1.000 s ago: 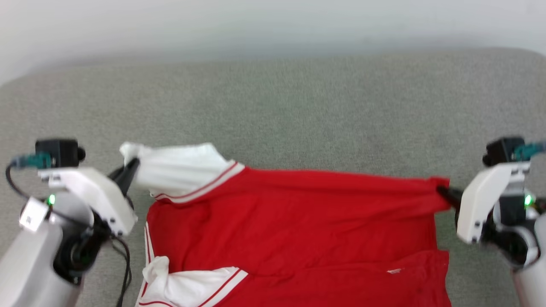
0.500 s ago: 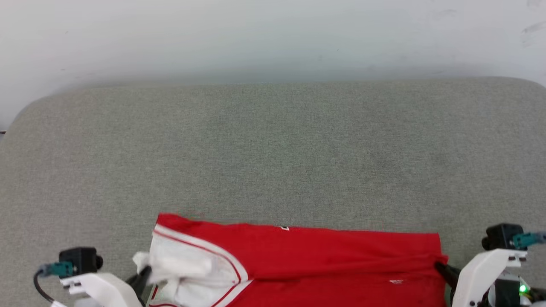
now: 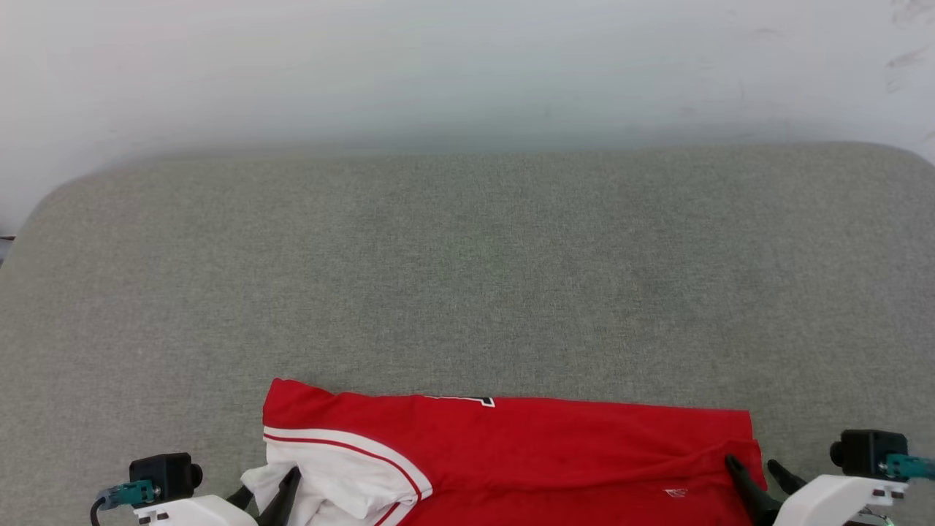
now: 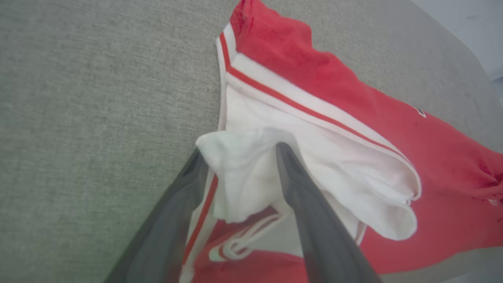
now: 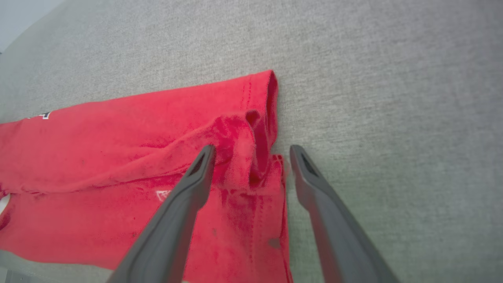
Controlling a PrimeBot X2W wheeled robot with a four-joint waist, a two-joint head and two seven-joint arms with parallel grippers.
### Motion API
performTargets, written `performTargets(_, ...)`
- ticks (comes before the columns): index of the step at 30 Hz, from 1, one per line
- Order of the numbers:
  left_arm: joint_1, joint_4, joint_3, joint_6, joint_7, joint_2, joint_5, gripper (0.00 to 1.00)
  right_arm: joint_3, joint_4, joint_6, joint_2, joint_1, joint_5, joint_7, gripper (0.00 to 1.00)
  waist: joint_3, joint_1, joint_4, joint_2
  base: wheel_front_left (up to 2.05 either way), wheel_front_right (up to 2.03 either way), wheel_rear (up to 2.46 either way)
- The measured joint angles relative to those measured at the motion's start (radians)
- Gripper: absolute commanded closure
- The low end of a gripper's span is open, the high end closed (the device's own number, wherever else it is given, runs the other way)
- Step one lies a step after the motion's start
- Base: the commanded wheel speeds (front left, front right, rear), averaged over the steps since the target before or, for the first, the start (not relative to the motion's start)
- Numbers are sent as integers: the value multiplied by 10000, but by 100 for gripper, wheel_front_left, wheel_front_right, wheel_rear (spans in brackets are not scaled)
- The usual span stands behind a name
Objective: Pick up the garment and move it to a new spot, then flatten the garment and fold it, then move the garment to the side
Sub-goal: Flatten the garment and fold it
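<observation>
The garment (image 3: 526, 446), a red jersey with white red-striped sleeves, lies folded over on itself at the near edge of the grey surface. A sliver of black, white-outlined print peeks out at its far fold. My left gripper (image 3: 264, 498) is open at the garment's left end. In the left wrist view the left gripper (image 4: 239, 149) straddles a loose bunch of white sleeve (image 4: 239, 173) without pinching it. My right gripper (image 3: 750, 467) is open at the right end. In the right wrist view the right gripper (image 5: 252, 148) stands around a puckered corner of the red hem (image 5: 239, 157).
A grey fabric-covered surface (image 3: 467, 277) with rounded far corners stretches beyond the garment. A pale wall (image 3: 467, 66) rises behind it. The surface's near edge shows just below the garment in the right wrist view (image 5: 47, 271).
Both grippers have opened, letting go of the white sleeve and the red hem corner. The garment's top layer has been laid down toward me into a fold. The head camera has tilted up.
</observation>
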Motion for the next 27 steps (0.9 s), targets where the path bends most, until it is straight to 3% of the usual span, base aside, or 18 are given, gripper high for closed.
performTargets(4, -142, -13, 56, -100, -792, -119, 391, 0, -136, -489, 0, 71, 346, -69, -750, 0, -232, 0, 48, 0, 0, 0, 0)
performTargets(8, -191, -291, 215, -46, -1735, -261, 713, 0, -336, -1093, 0, 38, 518, -128, -780, 0, -430, 0, 42, 0, 0, 0, 0)
performTargets(16, -342, -830, 337, 136, -3246, -499, 1687, 0, -1162, -1942, 0, -144, 658, -476, 786, 0, -564, 0, 121, 0, 0, 0, 0)
performTargets(27, -1058, -1417, 353, 407, -3624, -926, 3605, 0, -815, -2033, 0, -360, 633, -723, 1962, 0, -54, 1, 528, 0, 0, 0, 0)
